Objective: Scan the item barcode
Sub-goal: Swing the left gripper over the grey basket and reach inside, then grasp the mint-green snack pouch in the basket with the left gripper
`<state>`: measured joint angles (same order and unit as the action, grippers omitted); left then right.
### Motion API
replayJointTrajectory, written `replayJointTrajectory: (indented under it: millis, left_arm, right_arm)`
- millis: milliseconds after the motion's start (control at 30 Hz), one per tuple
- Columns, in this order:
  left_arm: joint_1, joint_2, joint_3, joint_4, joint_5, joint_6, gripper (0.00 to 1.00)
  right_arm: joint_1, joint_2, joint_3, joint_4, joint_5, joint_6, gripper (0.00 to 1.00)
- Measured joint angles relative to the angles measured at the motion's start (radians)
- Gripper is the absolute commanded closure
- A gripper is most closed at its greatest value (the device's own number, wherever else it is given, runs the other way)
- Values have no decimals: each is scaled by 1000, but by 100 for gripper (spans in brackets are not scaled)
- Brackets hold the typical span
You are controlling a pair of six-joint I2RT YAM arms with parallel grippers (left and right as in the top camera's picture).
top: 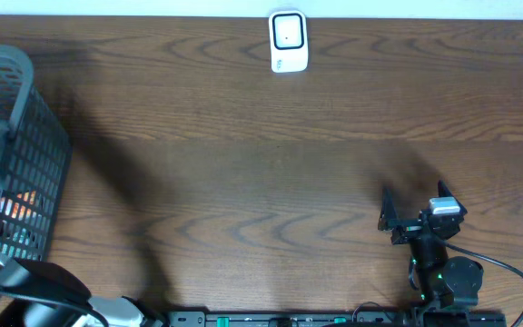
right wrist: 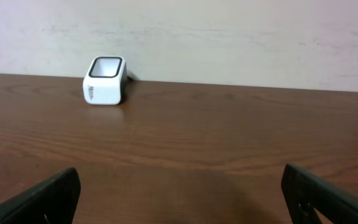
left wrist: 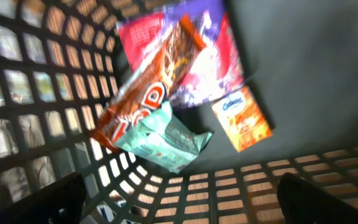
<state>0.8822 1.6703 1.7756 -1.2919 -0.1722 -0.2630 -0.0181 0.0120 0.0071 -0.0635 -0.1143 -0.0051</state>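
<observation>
Left gripper (left wrist: pixel 191 205): fingers wide, empty, hanging inside the grey basket (top: pixel 25 154) over a brown-orange wrapper (left wrist: pixel 148 93) that lies on a purple-pink pouch (left wrist: pixel 166 140). Right gripper (right wrist: pixel 179 196): fingers wide, empty, low over the table (top: pixel 243 182). The white scanner (top: pixel 289 42) stands at the table's far edge.

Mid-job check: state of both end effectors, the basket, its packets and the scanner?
Left end effector: open, empty, aimed at the packets.
Right end effector: open, empty, facing the scanner.
Dark grey plastic mesh basket: upright, holding packets.
Long orange-brown snack wrapper: partly under the teal packet, ungrasped.
Crumpled teal packet: against the wrapper, ungrasped.
Purple-pink packet: beneath the wrapper.
Small orange flat packet: lying flat, ungrasped.
White box-shaped scanner: upright on the wooden table, untouched.
</observation>
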Motion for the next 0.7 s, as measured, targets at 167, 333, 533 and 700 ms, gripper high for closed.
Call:
replayJointTrajectory:
  millis: [167,333,533,700]
  left_arm:
    - [2,81,-76,-13,-7,-12,2]
    - [23,146,-134,-6,-16,-43,2]
    - [97,174,-134,18,-16,-54,2]
    - [107,174,-153,19,10,-51,11]
  right_arm:
    - [0,0,0,0,0,0,1]
    - [0,0,0,0,0,0,1]
    - [0,0,0,0,0,0,1]
    - [0,0,0,0,0,0,1]
